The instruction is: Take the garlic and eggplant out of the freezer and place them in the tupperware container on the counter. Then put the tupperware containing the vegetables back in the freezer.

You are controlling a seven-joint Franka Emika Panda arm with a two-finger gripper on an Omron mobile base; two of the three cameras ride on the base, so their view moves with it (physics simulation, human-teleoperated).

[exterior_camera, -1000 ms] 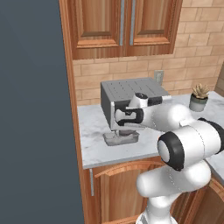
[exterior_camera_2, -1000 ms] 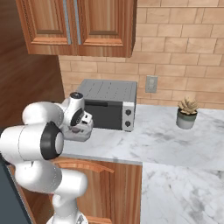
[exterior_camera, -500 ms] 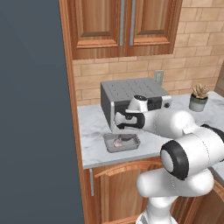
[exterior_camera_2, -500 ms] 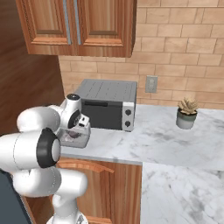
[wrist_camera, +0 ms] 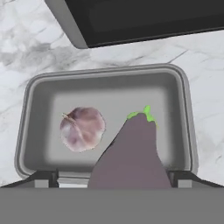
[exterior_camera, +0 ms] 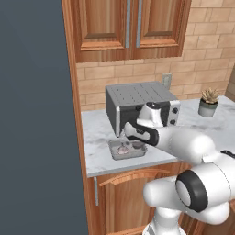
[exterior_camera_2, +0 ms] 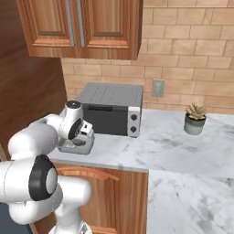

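Observation:
The tupperware container (wrist_camera: 105, 72) sits on the counter (exterior_camera: 96, 137), just in front of the toaster oven. In it lies the pinkish garlic (wrist_camera: 82, 129) on the left. Beside it is the dark-purple eggplant (wrist_camera: 133, 153), green tip pointing away from the hand. My gripper (wrist_camera: 113, 178) hovers right over the tray with its fingertips (wrist_camera: 43, 179) spread wide on either side of the eggplant, open. From the base views the gripper (exterior_camera: 133, 139) (exterior_camera_2: 84, 136) points down at the tray (exterior_camera: 114, 155) (exterior_camera_2: 68, 148). The dark slate freezer (exterior_camera: 32, 114) stands to the left.
A grey-black toaster oven (exterior_camera: 137, 104) (exterior_camera_2: 109, 107) stands close behind the tray. A small potted plant (exterior_camera: 209, 102) (exterior_camera_2: 195, 119) stands further right on the counter (exterior_camera_2: 173, 146). Wooden wall cabinets (exterior_camera: 131, 27) hang overhead, and a wood panel edges the counter's left end.
The hand has sunk a little toward the tray and the elbow has swung down and right. The jaws have spread apart, and the eggplant lies in the tray beside the garlic.

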